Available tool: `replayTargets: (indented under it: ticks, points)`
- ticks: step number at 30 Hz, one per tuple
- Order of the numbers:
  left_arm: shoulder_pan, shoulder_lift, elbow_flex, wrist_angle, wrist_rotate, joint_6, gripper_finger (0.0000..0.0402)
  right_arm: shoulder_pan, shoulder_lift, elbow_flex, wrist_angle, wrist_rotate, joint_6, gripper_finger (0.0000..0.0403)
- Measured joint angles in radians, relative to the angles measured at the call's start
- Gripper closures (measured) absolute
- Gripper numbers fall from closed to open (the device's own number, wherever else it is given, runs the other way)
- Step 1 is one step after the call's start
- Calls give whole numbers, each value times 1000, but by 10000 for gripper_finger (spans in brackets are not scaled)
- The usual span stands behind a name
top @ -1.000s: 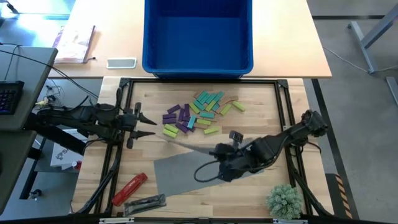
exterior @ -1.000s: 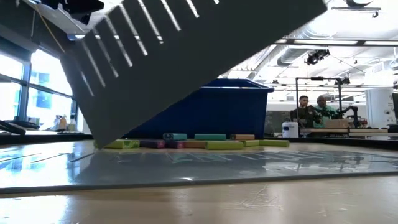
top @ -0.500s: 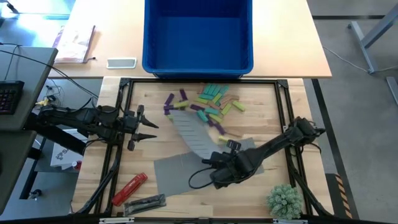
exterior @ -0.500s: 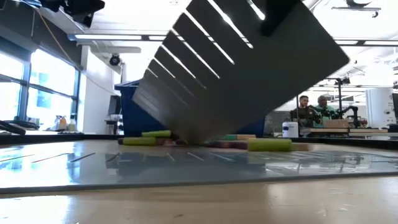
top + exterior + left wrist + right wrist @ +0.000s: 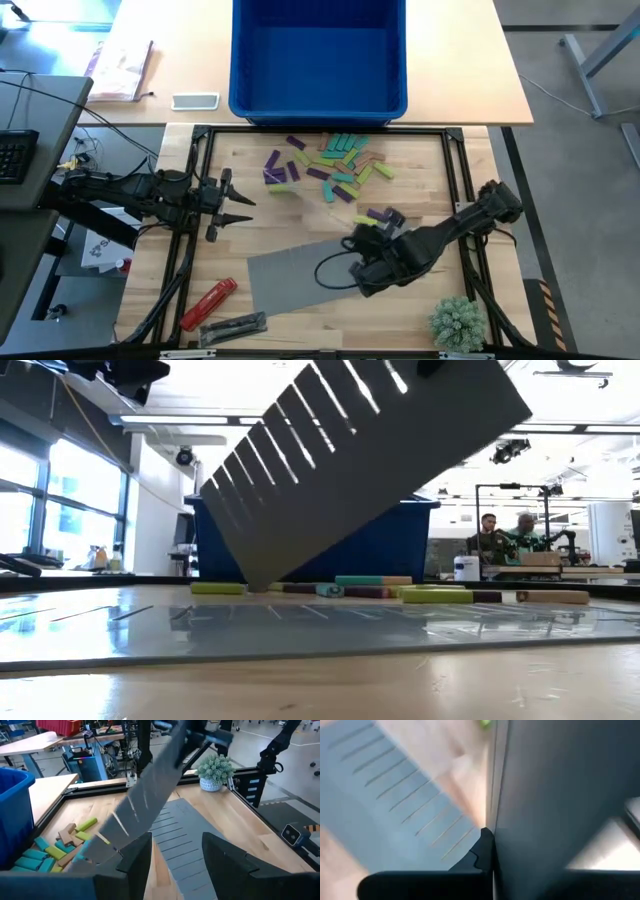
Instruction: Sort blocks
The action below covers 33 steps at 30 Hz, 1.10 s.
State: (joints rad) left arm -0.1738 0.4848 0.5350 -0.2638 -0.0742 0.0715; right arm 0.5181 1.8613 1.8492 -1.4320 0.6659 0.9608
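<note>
The blocks (image 5: 330, 165), small purple, lime, teal and tan bars, lie scattered on the wooden table in front of the blue bin; they also show in the left wrist view (image 5: 55, 847). My right gripper (image 5: 366, 244) is shut on a grey slotted mat (image 5: 370, 460) that stands tilted above the table. A second grey mat (image 5: 295, 275) lies flat near the front. My left gripper (image 5: 238, 206) hovers open at the table's left, pointing toward the right, with nothing between its fingers. My right gripper pinches the raised mat at one edge (image 5: 494, 820), a single sheet between its two fingers. The mat (image 5: 145, 800) slants down from the hold toward the blocks. Its lowest corner (image 5: 250, 582) reaches table level beside them; whether it touches I cannot tell.
A blue bin (image 5: 318, 60) stands at the far edge. A red cylindrical tool (image 5: 208, 302) and a dark tool (image 5: 235, 325) lie at the near left, a small plant (image 5: 457, 322) at the near right. People sit in the room behind (image 5: 505, 535).
My right gripper has swung and rolled the raised mat through the near left side of the pile. The purple and lime blocks there have slid toward the far edge and spread apart. The mat bent against them and has now drawn back, standing steeper.
</note>
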Motion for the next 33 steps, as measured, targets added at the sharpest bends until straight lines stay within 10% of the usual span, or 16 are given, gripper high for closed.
replayTargets:
  ticks: [13, 33]
  points:
    - [0, 1, 0, 0, -57, -25, 245, -2, -113, 1, -76, 328, 262, 402]
    - [4, 239, 1, 186, -199, -490, 245, -17, 16, 1, 163, 292, 223, 403]
